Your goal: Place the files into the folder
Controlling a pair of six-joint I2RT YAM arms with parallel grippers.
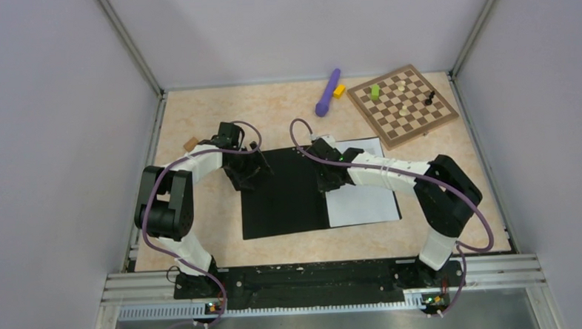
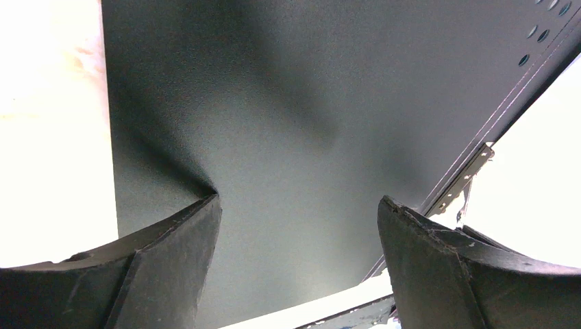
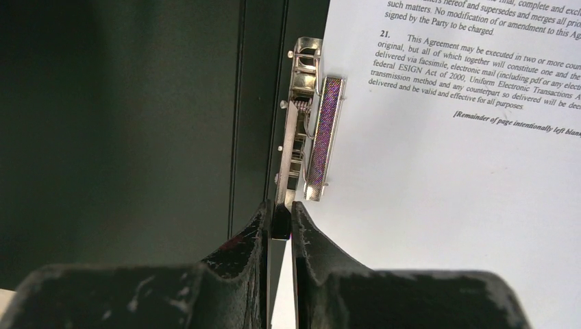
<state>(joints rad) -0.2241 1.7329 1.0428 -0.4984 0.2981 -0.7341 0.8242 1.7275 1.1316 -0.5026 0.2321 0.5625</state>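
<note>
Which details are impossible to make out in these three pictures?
- Right wrist view: upper text of the files, cut by the top edge.
- Left wrist view: the files' print, lost in white glare.
- Top view: pieces on the chessboard, too small to name.
- All views: number of sheets; the top sheet covers any others.

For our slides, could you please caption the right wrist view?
Right pincer grips the metal folder clip beside a printed sheet.

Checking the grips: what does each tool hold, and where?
Right tool pinches the metal clip by its near end; left tool is open, holding nothing.
</note>
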